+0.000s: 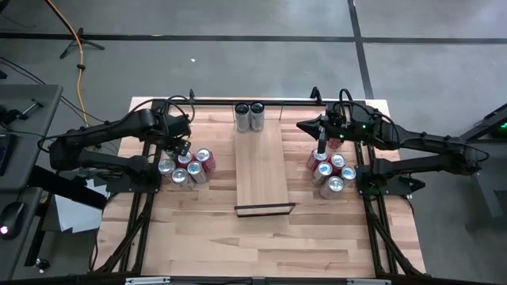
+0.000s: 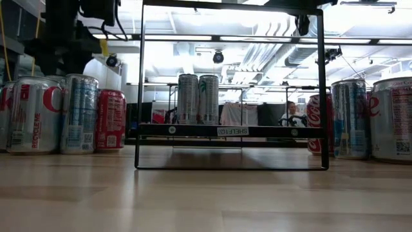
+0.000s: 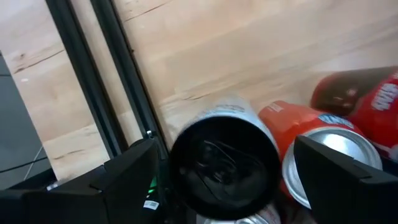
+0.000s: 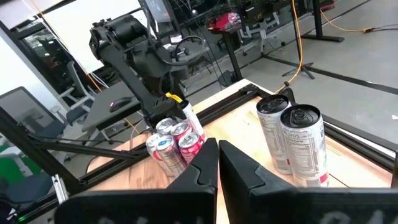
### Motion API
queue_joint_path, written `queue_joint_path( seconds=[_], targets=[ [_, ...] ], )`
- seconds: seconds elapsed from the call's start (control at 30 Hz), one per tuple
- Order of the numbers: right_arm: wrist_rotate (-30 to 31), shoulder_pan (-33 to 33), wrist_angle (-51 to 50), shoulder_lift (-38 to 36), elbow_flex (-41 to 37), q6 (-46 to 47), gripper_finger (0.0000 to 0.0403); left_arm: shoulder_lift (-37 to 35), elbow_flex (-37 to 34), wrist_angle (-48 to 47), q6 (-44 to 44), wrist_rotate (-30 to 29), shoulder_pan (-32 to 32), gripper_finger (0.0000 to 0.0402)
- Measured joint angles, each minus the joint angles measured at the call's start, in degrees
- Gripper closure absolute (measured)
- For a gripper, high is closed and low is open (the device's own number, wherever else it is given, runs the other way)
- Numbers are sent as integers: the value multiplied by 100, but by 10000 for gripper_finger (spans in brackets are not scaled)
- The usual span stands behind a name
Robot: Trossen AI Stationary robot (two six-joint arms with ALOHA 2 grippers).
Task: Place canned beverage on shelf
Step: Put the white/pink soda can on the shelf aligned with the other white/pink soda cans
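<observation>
Your left gripper (image 3: 221,171) jaws, spread wide, straddle a black-topped can (image 3: 225,163) (left cluster). Right gripper (image 4: 217,163) jaws clenched, empty, above the desk (image 1: 198,229) beside the shelf (image 1: 264,170).

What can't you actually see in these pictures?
Left wrist view: whether the left claw touches the can; blurred.
Right wrist view: the right cans, hidden beneath the right claw.
High view: can labels, too small.
Low view: a person, half hidden behind the shelf.
</observation>
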Motion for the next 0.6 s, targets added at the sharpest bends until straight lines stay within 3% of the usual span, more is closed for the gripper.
queue_joint_path(
  seconds=[0.4, 0.6],
  targets=[
    [-2, 0, -6, 0, 0, 0, 402, 0, -271, 165, 354, 482, 351, 86],
    [-2, -2, -7, 0, 0, 2, 402, 0, -271, 192, 399, 488, 349, 149]
  ],
)
